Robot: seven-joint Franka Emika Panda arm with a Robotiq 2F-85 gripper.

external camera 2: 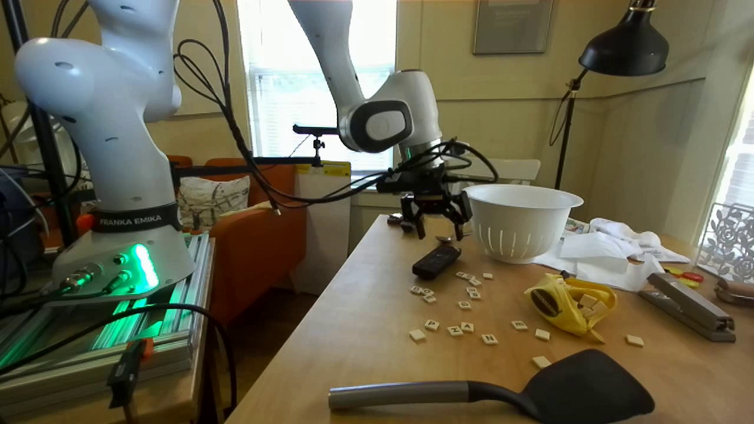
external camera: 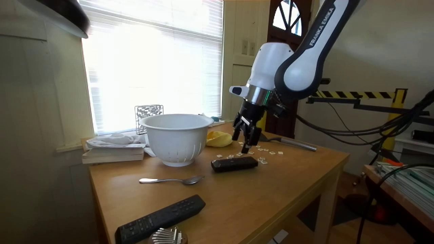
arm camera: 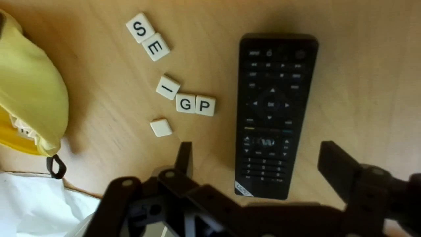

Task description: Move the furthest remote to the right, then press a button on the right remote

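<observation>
Since the short black remote (arm camera: 274,115) is lying flat, face up, a bit right of centre in the wrist view, I'd guess the step now is just closing the fingers in the air, ready to press a button on it. The gripper (arm camera: 256,144) hangs above the table (external camera: 257,189), fingers (arm camera: 338,168) spread wide, one to either side of the remote in that wrist view, nothing held. Remote looks closer to the finger at the right of the frame, so I'd scoot over to line up with a button, drop straight down and press gently. It's a low thing, so the tips might bump the table if rushed. They line up with the number-pad end too. Mind the letter tiles (arm camera: 205,105) lying loose to its left. Further out, the yellow pouch (arm camera: 36,85) at the left edge of the wrist view has some tiles showing in its mouth. Big white colander (external camera: 176,142) left of centre in an exterior view: can't see its bottom, so no clue what's in there.
</observation>
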